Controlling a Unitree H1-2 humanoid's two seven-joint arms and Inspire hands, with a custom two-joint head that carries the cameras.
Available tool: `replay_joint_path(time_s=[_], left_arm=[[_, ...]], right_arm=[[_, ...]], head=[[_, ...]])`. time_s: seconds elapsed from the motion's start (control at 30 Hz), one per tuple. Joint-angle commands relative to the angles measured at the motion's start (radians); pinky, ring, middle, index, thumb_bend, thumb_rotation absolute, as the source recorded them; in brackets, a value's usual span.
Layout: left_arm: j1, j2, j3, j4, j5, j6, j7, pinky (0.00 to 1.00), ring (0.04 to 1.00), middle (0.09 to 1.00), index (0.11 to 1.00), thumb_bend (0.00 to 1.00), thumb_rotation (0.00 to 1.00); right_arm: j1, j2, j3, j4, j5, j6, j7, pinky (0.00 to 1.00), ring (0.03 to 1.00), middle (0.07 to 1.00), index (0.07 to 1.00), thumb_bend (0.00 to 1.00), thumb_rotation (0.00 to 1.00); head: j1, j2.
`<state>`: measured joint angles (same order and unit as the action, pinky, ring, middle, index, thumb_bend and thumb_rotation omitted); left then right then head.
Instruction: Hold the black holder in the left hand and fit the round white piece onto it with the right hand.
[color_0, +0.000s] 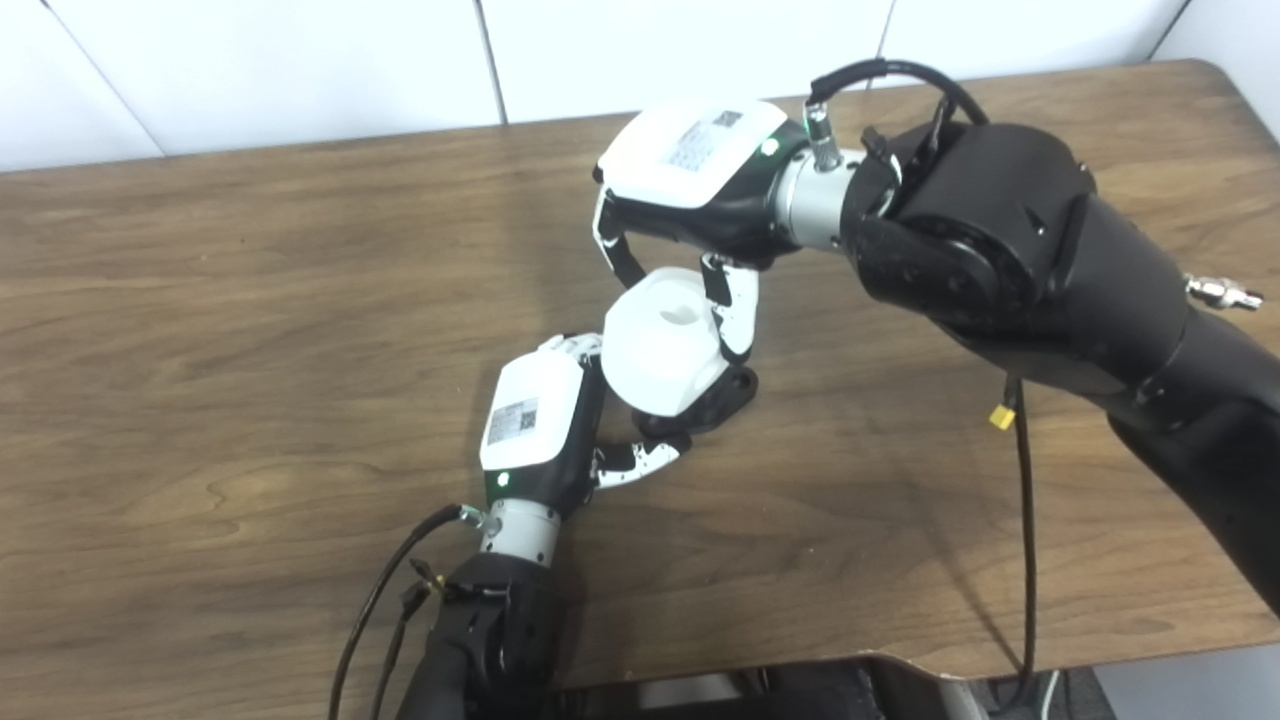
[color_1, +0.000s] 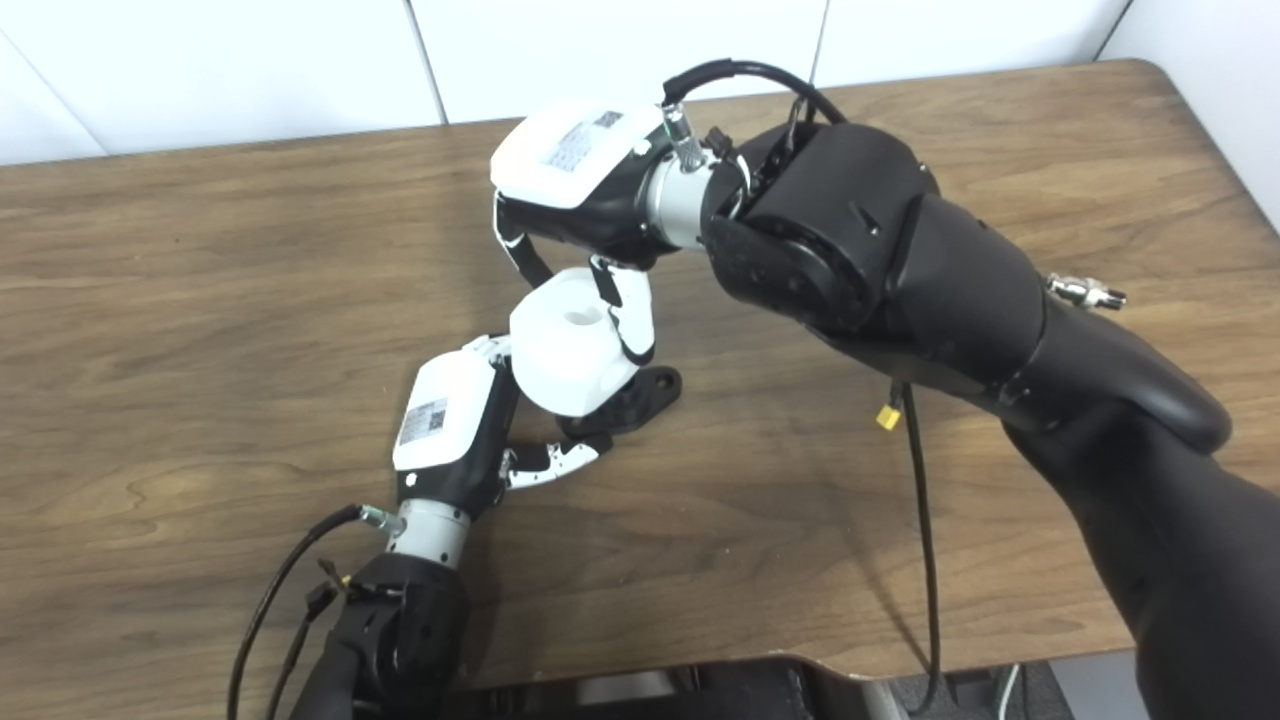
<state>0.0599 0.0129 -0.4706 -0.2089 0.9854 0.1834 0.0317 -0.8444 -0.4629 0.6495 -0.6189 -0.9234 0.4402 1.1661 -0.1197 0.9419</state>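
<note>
The round white piece (color_0: 662, 342) sits on top of the black holder (color_0: 715, 396) near the middle of the table. My right hand (color_0: 690, 175) reaches down from above with its fingers and thumb closed around the white piece. My left hand (color_0: 540, 420) is at the holder's left side, fingers wrapped behind it and thumb under its front, holding it. Most of the holder is hidden by the white piece; only its lower right part shows. Both show in the right eye view too: the white piece (color_1: 568, 345) and the holder (color_1: 640, 392).
The wooden table (color_0: 200, 300) fills the view, with a white wall behind its far edge. A black cable (color_0: 1022, 520) with a yellow tag hangs from my right arm over the table's right front part. The table's front edge has a cut-out near my body.
</note>
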Motion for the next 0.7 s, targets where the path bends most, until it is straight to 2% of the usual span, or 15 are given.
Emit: replay_joint_path(time_s=[0.0,0.1,0.3,0.6,0.67], left_arm=[[-0.013,-0.016,-0.010,-0.008,0.006,-0.008,0.005,0.86,0.796,0.745,0.483,0.52,0.06],[-0.012,-0.017,-0.010,-0.009,0.005,-0.007,0.004,0.86,0.798,0.747,0.483,0.52,0.06],[-0.012,-0.018,-0.010,-0.015,0.006,-0.005,0.000,0.86,0.799,0.748,0.483,0.52,0.06],[-0.012,-0.015,-0.011,-0.019,0.009,-0.004,-0.005,0.85,0.795,0.747,0.483,0.52,0.06],[-0.012,-0.014,-0.010,-0.020,0.007,-0.005,-0.005,0.85,0.794,0.745,0.483,0.52,0.06]], right_arm=[[-0.042,-0.002,-0.022,-0.020,-0.021,0.030,0.104,0.74,0.934,0.803,0.478,0.52,0.13],[-0.046,-0.006,-0.011,-0.021,-0.029,0.029,0.104,0.70,0.900,0.763,0.477,0.52,0.13],[-0.046,-0.007,0.007,-0.029,-0.051,0.029,0.104,0.68,0.905,0.797,0.479,0.52,0.13],[-0.045,-0.010,0.044,-0.050,-0.076,0.029,0.104,0.69,0.902,0.773,0.479,0.52,0.13],[-0.038,-0.006,0.045,-0.054,-0.085,0.029,0.104,0.71,0.921,0.794,0.479,0.52,0.13]], head=[[-0.001,0.002],[-0.001,0.002],[-0.001,0.005],[-0.004,0.008],[-0.005,0.009]])
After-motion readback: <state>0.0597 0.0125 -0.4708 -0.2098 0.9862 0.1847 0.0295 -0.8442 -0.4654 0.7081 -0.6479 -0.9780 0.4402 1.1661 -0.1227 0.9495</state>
